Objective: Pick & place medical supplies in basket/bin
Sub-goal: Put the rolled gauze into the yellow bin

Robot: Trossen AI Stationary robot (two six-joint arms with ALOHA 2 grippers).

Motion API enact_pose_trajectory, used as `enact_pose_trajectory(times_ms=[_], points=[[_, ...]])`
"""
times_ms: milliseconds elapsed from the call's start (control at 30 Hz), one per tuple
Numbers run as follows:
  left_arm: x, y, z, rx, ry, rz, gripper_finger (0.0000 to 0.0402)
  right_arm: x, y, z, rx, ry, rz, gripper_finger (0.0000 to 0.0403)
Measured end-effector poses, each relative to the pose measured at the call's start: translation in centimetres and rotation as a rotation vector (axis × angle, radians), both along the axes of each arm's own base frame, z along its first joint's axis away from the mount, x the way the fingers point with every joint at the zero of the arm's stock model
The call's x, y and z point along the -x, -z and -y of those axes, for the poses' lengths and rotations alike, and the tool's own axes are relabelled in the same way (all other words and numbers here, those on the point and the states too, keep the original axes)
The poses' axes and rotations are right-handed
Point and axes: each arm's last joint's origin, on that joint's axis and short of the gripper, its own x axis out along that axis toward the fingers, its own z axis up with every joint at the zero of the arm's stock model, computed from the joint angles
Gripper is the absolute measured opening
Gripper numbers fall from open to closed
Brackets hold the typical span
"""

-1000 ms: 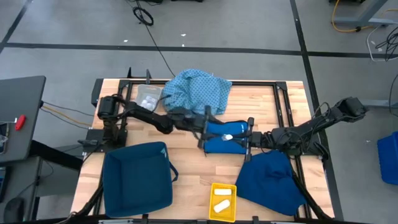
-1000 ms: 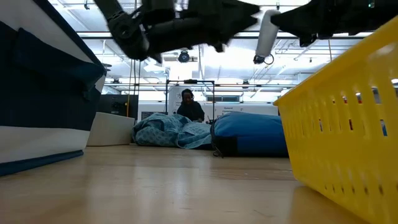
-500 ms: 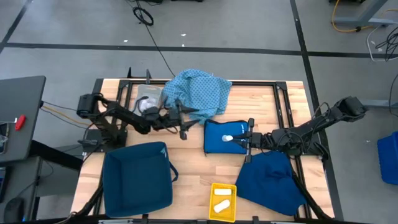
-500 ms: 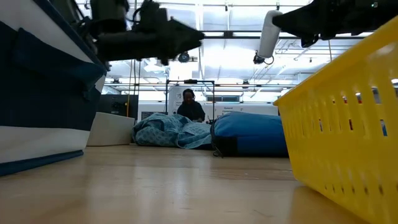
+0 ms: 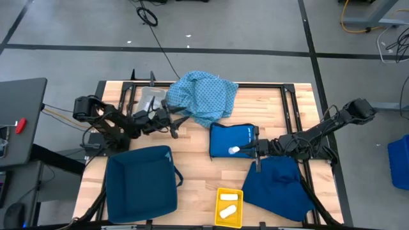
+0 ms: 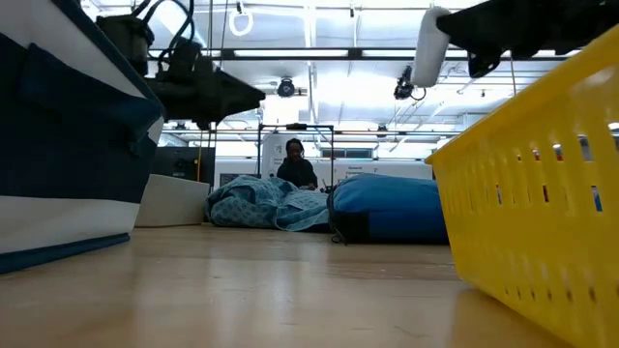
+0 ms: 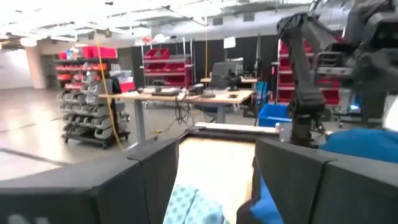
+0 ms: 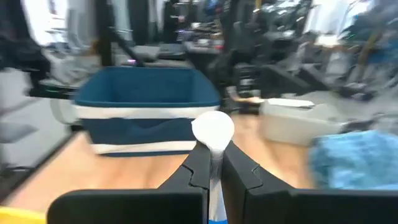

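Pinching a small white roll (image 5: pixel 234 151) endwise, probably light and soft, the right gripper's (image 5: pixel 243 149) jaws stay clamped while the left gripper's (image 5: pixel 171 121) stand apart.

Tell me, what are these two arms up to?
They are sorting medical supplies into containers. The right pincer is shut on a small white roll, held above the blue pouch. The left pincer hangs open and empty beside the light-blue cloth. Two white rolls already lie in the yellow basket; the dark blue bin looks empty.
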Motion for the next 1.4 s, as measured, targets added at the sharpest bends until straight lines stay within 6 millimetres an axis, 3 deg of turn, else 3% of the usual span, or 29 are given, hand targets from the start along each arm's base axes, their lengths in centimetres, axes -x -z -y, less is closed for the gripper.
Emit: enact_pose_trajectory(times_ms=[333, 667, 1100, 1400], points=[[0.3, 0.2, -0.1, 0.001, -0.014, -0.010, 0.0217, 0.5, 0.6, -1.9, -0.168, -0.236, -0.072, 0.0014], [0.3, 0.2, -0.1, 0.000, -0.019, -0.011, 0.0217, -0.7, 3.5, -4.1, -0.279, -0.269, -0.209, 0.0013], [0.3, 0.3, -0.1, 0.001, -0.022, -0.018, 0.0217, -4.0, 4.8, -9.3, -0.378, -0.388, -0.355, 0.0013], [0.3, 0.3, -0.1, -0.009, -0.024, -0.020, 0.0217, -4.9, 7.5, -10.3, -0.429, -0.322, -0.463, 0.0013]])
